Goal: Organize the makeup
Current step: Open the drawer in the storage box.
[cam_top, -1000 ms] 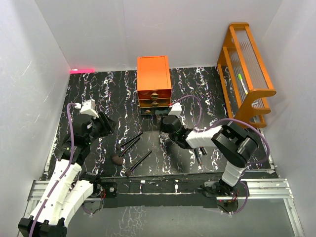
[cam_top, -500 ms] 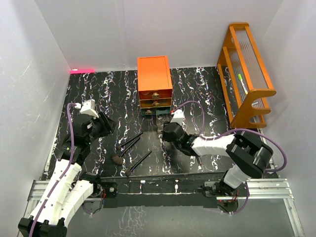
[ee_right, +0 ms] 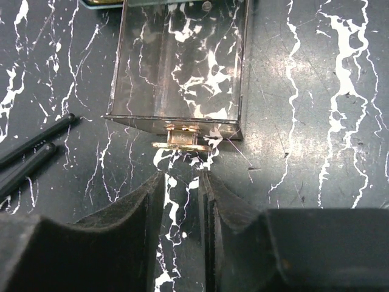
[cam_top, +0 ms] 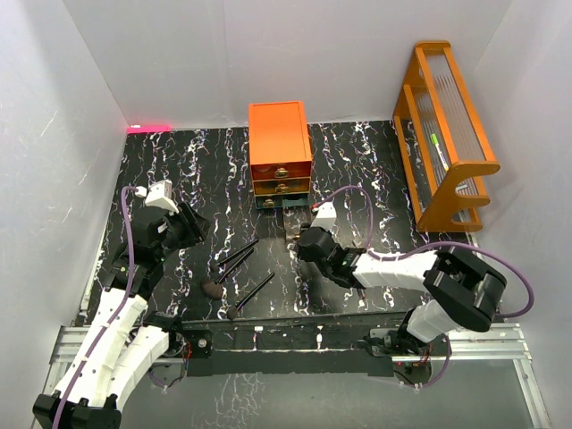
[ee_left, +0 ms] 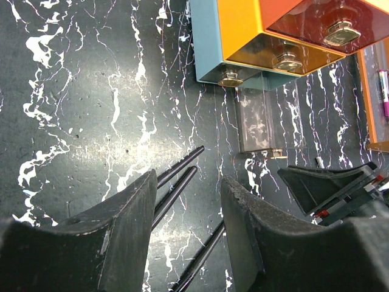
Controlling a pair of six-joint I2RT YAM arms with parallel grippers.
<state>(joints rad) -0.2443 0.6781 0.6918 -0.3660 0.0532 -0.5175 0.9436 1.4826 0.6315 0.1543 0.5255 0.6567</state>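
Drawer of clear plastic (ee_right: 182, 67) with brass knob (ee_right: 181, 139) just ahead of my right gripper (ee_right: 180, 179), jaws narrowly parted around nothing, my left gripper (ee_left: 189, 182) spread empty above long black brushes (ee_left: 182, 162).

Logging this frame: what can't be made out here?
Brushes: left wrist view, heads hidden behind the left gripper fingers.
Orange rack: top view, items inside too small to identify.
Drawer chest: upper drawers shut, contents hidden.
Pink-ended item: left wrist view, cut off by the right edge.
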